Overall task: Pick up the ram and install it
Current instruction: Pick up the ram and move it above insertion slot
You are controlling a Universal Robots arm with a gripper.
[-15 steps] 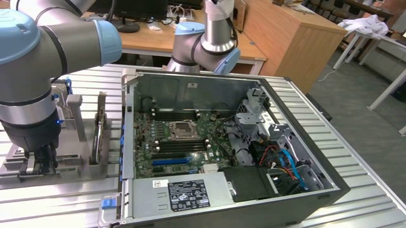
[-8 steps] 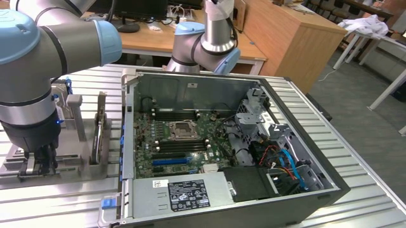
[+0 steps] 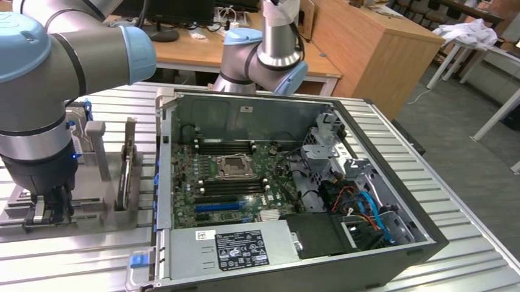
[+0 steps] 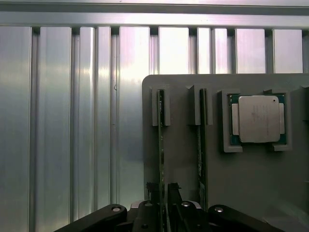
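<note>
Your claw (image 4: 163, 189) straddles the ram (image 4: 161, 140), its jaws narrowly apart with a sliver of gap showing. The ram stands on edge in the grey holder (image 4: 183, 164), and the claw hides one end of it.

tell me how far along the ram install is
Nothing looks finished: the motherboard slots in the open case look empty. In hand: the gripper is down at the grey holder, lined up on the ram, which stands on edge in it. Left: lifting it out and seating it in a slot.
</note>
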